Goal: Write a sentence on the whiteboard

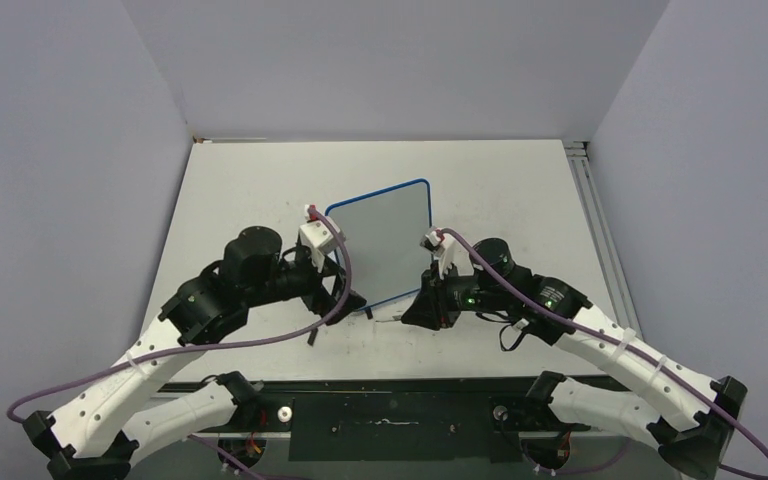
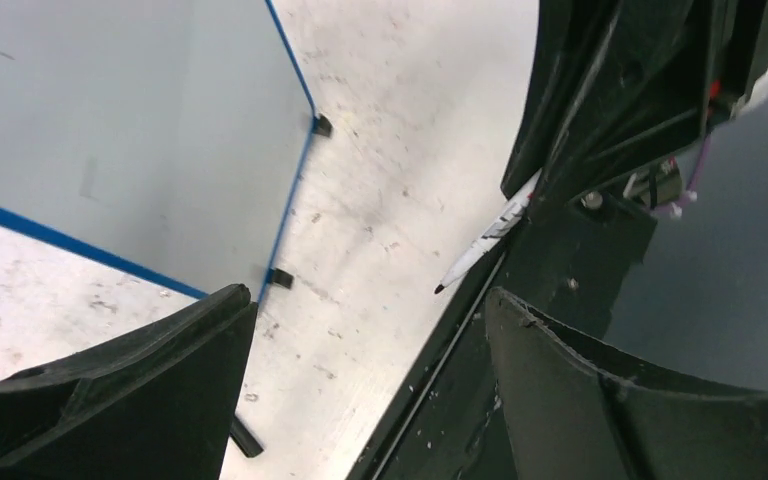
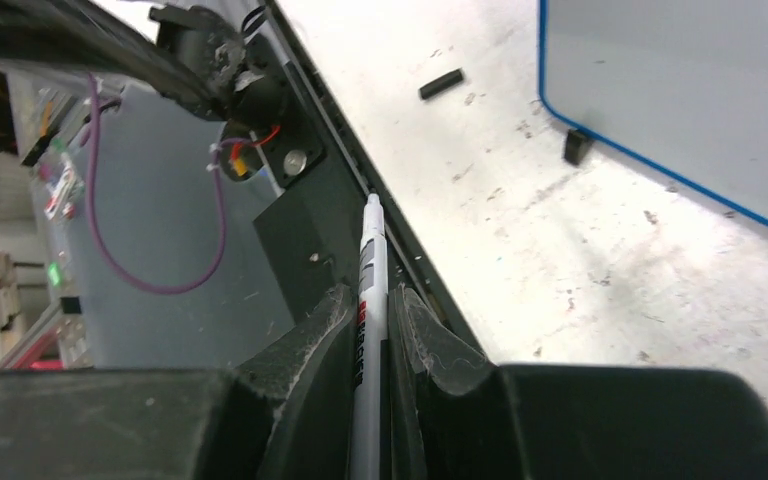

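The wrist views make plain what the overhead barely shows, the right hand (image 3: 375,300) clamped on a pen (image 3: 371,235), the left hand (image 2: 370,300) gaping empty, and the whiteboard (image 1: 385,240) standing on the bench (image 1: 520,190) between them (seemingly leaning back).

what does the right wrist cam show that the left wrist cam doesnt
Only the right wrist view: the right pincer from behind, its two fingers pressed shut on the barrel of the marker.
Only the left wrist view: the left pincer open, the marker's black tip, and both black feet of the whiteboard.
Both: the blank, blue-framed whiteboard, the marker, and the scuffed table.
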